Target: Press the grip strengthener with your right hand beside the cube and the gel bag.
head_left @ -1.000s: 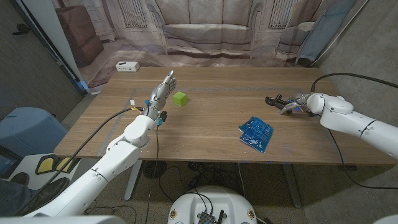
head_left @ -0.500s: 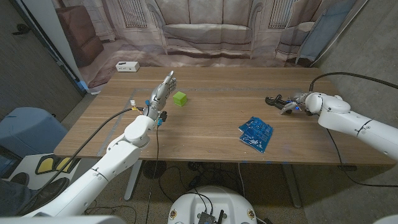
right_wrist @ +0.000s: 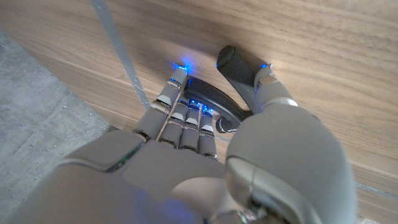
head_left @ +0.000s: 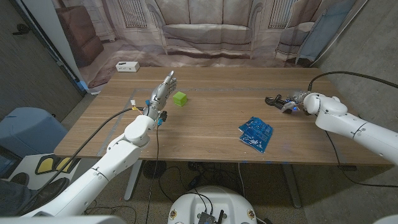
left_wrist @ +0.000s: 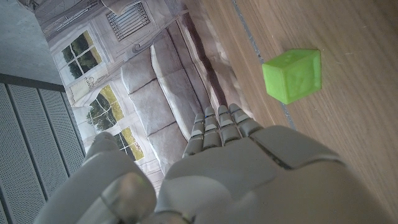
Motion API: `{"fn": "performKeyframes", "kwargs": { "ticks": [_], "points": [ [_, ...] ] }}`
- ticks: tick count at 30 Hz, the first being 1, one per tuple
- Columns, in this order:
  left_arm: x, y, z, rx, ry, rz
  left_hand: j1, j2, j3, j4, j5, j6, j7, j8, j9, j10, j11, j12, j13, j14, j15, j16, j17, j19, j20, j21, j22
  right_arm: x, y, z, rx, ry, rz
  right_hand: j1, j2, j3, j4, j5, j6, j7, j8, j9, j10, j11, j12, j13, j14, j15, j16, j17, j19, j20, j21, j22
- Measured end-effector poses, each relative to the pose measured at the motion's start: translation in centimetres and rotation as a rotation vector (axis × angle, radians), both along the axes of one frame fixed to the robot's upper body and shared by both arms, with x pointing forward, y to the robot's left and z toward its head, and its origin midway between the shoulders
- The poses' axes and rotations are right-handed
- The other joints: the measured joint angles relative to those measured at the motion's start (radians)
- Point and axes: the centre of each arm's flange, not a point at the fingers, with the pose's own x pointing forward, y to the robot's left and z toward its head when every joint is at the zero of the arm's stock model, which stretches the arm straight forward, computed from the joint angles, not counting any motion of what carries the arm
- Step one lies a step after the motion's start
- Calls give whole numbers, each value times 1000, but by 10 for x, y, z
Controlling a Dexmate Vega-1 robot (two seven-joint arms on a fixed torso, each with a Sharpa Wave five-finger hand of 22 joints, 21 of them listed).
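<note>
Now on the far right of the wooden table (head_left: 205, 121): black grip strengthener (head_left: 274, 100), lying on its side, well apart from the green cube (head_left: 180, 98) and the blue gel bag (head_left: 256, 132). Right hand (head_left: 292, 103) laid over it; in the right wrist view, fingers (right_wrist: 180, 115) draped across one curved handle of the strengthener (right_wrist: 221, 93) and thumb set against the other, a grip that looks meant to squeeze the two handles toward each other. Whether any squeeze has begun, cannot tell from these views. Blue glow on the fingertips, apparently from the hand's own lights.

Cube beside the left hand (head_left: 160, 92), near but not touching; that hand standing on its edge, fingers straight and together, holding nothing, seemingly parked out of the way. Same cube (left_wrist: 293, 75) seen past the left hand (left_wrist: 236, 162) in the left wrist view. Gel bag between the two, nearer the front edge.

Against a second ago: right forearm and wrist drawn slightly inward, hand more settled over the strengthener; cube, bag and left hand unchanged.
</note>
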Motion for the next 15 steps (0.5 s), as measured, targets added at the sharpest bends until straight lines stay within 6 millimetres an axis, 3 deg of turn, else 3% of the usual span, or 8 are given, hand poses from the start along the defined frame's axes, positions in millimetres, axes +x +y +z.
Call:
{"fn": "performKeyframes", "kwargs": {
  "ticks": [8,15],
  "points": [
    [2,0,0,2,6,-2,0,0,0,0,0,0,0,0,0,0,0,0,0,6,5,0,0,4,4,0,0,9,-5,-10,1,22,-22,30,-25,13,2,4,49,-12,7,5,47,-4,4,0,49,-5,22,7,49,-13,-5,-6],
    [3,-1,0,2,8,-4,0,0,0,0,0,0,0,0,0,0,0,0,0,5,5,-3,0,4,4,0,0,13,-8,-10,6,26,-29,45,-41,3,12,-1,126,-18,22,5,126,0,8,0,97,4,62,23,117,-19,7,-7]
  ]
}}
